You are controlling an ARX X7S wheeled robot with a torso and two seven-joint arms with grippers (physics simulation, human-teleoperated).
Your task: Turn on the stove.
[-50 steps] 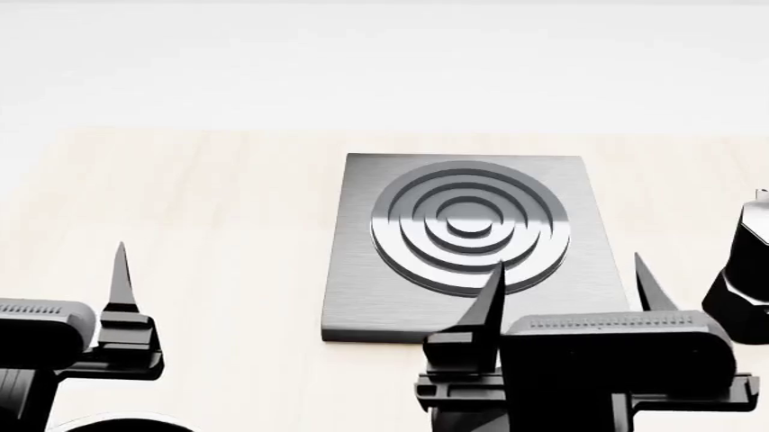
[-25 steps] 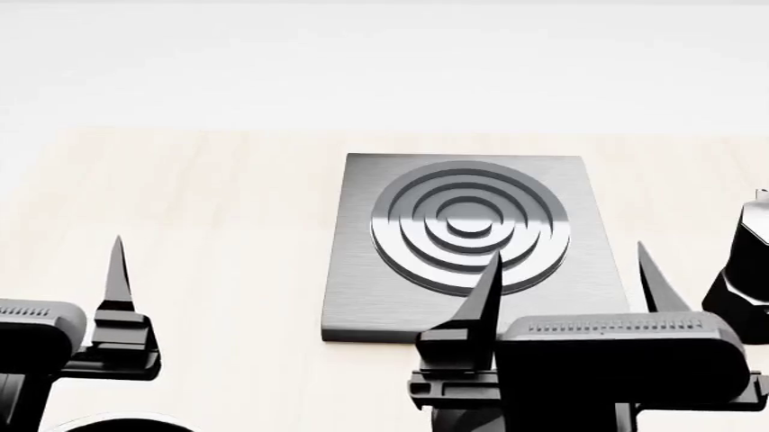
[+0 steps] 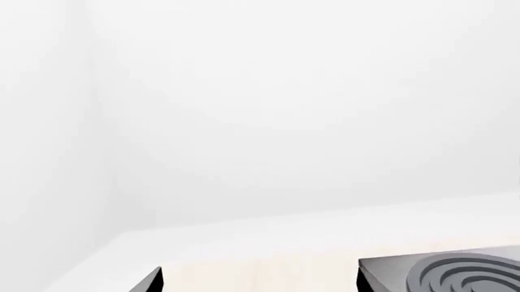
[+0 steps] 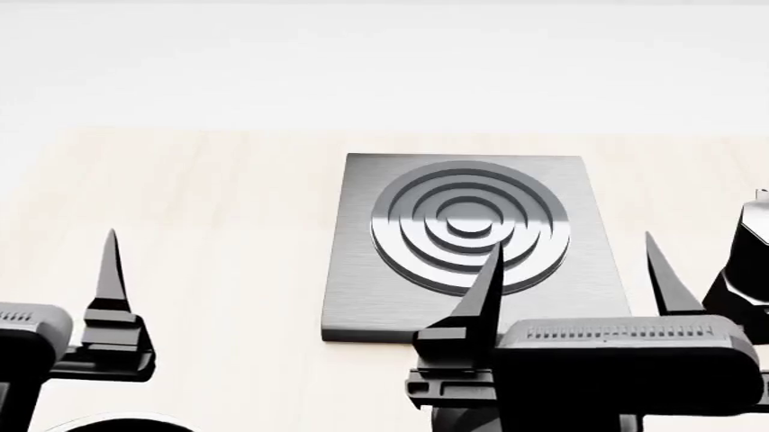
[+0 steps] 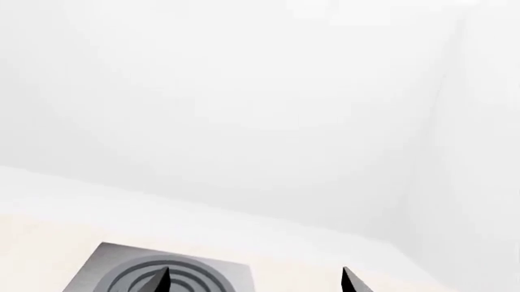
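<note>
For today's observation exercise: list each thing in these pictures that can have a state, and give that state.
Stove: flat on the table, burner bare, nothing on it, untouched.
Left gripper: one finger shows, holds nothing seen.
Right gripper: open, empty, fingers pointing up.
Black object at the right edge: standing, cut off by the frame.

A pale wooden tabletop [image 4: 216, 225] is being shown, backed at twelve o'clock by plain white walls [image 3: 284, 91].

Both arms reach forward, low — right gripper [image 4: 577, 270] spread wide, left gripper [image 4: 111, 270] showing one finger.
</note>
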